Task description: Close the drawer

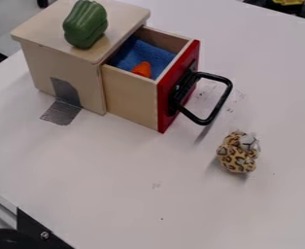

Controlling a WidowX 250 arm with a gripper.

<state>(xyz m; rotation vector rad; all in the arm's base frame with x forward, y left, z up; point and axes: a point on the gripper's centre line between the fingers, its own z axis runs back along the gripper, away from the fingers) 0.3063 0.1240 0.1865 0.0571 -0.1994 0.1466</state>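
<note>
- The drawer (132, 99) is held partly out of the wooden box (44, 63), its red front (167, 87) well clear of the box's opening.
- The drawer's sliding line is run straight out from the box; across it the bar of the black handle (222, 102) is set, roughly parallel to the red front.
- For closing, a push would probably be needed from beyond the handle, back along that line toward the box.
- Whether the claw is open or closed cannot be told, nor which way the drawer lies from it.
- Counted: one box, one drawer, one handle; one green pepper (85, 24) set on the box's top; one blue cloth (142, 54) and one orange item (142, 69) held in the drawer; one spotted toy (237, 152) placed on the tabletop (116, 170), beyond the handle from the box.
</note>
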